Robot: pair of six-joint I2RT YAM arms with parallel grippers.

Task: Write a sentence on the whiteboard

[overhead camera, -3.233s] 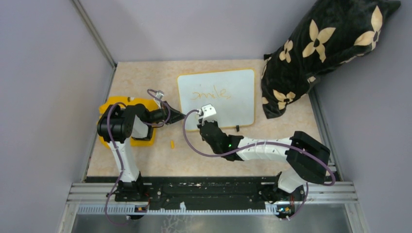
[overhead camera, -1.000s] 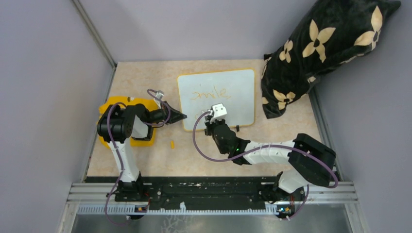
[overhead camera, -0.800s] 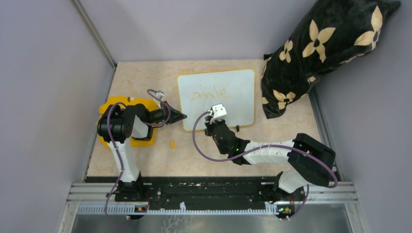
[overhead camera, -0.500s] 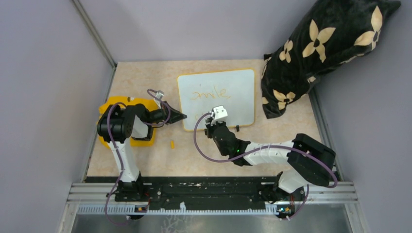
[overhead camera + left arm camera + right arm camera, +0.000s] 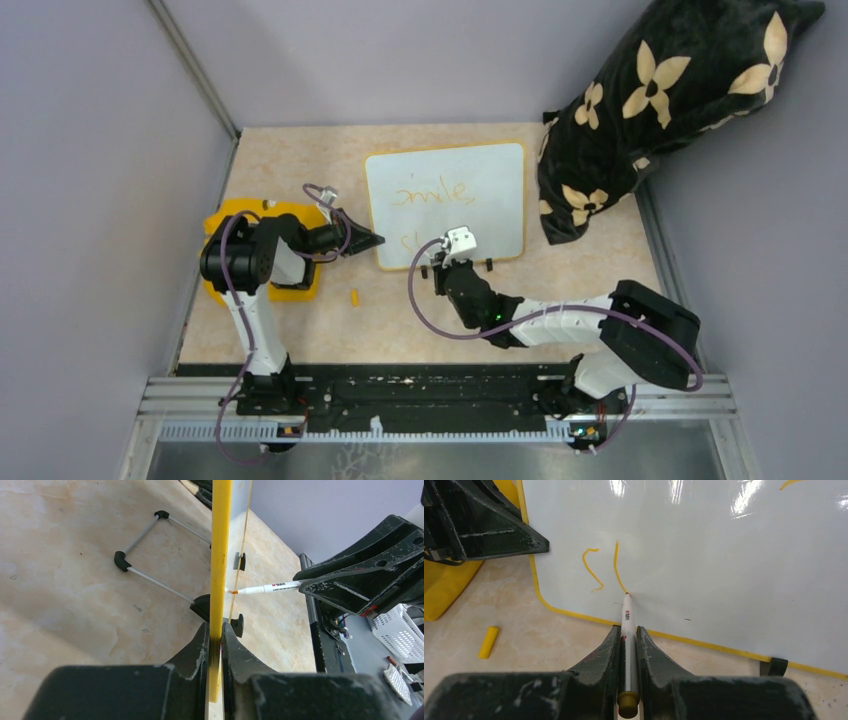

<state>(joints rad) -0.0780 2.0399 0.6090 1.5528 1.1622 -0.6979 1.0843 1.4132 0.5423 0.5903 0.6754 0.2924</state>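
Observation:
The whiteboard (image 5: 480,205) lies in the middle of the table, white with a thin yellow rim. On it is the sentence (image 5: 432,192): a faint orange "smile", and lower left two fresh strokes (image 5: 594,570). My left gripper (image 5: 372,240) is shut on the board's left rim (image 5: 220,555), which shows edge-on between the jaws (image 5: 215,635). My right gripper (image 5: 445,256) is shut on a white marker (image 5: 626,611). The marker's orange tip touches the board at the foot of the second stroke. The marker (image 5: 265,587) also shows in the left wrist view.
A yellow marker cap (image 5: 354,296) lies on the table near the board's near left corner. A flat yellow piece (image 5: 290,285) sits under my left arm. A black flowered pillow (image 5: 660,100) fills the far right. The board's black foot (image 5: 772,666) sits at its near edge.
My right gripper has moved a little right and nearer along the board's lower part with the marker. Two new orange strokes have appeared at the lower left. The left arm has not moved.

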